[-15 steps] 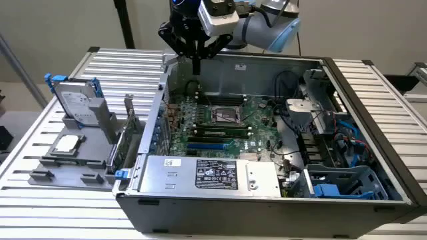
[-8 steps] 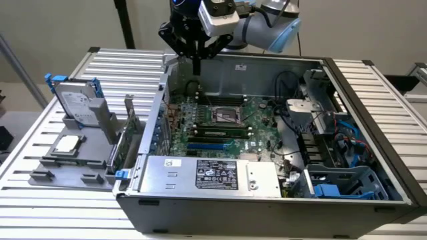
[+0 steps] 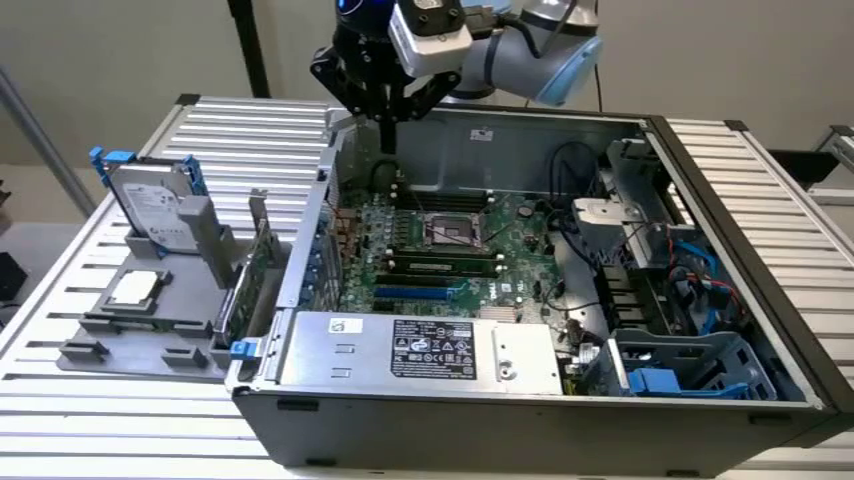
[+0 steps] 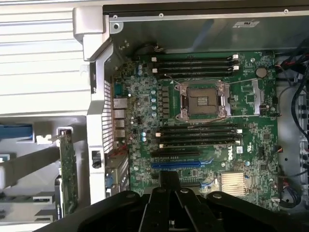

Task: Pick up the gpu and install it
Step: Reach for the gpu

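**Exterior and wrist views of the installation cell.** The black two-fingered claw (image 3: 387,138) (image 4: 169,179) hangs from the grey robot arm (image 3: 534,45) above the far edge of the open dark-grey computer case (image 3: 534,430). Its fingers are pressed together with nothing between them.

The gpu (image 3: 247,285) (image 4: 69,174), a thin flat card with a green circuit-board back and a silver end bracket, stands on edge in a grey plastic holder (image 3: 134,335). The holder rests on the slatted silver metal worktop (image 3: 240,125), just outside the case wall on the exterior view's left. The card is well apart from the claw.

A silver hard drive with blue rails (image 3: 150,210) stands upright in the same holder, farther to the exterior view's left.

Inside the case lies the green motherboard (image 3: 514,225) (image 4: 241,164), with its square silver processor socket (image 3: 447,230) (image 4: 202,101) and a long blue expansion slot (image 3: 420,293) (image 4: 176,164). In the wrist view the claw tips only look close to this slot.
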Motion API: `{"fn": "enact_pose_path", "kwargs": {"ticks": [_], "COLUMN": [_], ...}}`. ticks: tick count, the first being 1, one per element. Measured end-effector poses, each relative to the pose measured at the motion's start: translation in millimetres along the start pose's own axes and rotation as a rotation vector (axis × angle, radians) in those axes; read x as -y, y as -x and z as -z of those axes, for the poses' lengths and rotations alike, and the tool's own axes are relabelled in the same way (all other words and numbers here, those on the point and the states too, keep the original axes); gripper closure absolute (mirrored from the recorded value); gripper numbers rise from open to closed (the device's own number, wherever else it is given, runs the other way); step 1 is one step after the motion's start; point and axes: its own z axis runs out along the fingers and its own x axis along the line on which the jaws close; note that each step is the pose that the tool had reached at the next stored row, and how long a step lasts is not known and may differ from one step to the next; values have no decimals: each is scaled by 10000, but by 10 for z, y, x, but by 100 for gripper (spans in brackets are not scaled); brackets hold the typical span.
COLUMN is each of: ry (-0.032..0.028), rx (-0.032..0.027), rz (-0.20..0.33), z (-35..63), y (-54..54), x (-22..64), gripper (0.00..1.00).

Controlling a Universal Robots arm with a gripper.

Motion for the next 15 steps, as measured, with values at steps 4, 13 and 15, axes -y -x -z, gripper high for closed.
{"fn": "enact_pose_path", "kwargs": {"ticks": [4, 13, 15], "ry": [-1, 0, 1], "rx": [0, 7, 12], "rz": [2, 2, 2], "z": [8, 25, 29], "y": [-124, -467, -554], "x": [109, 318, 362], "gripper": [100, 100, 100]}}
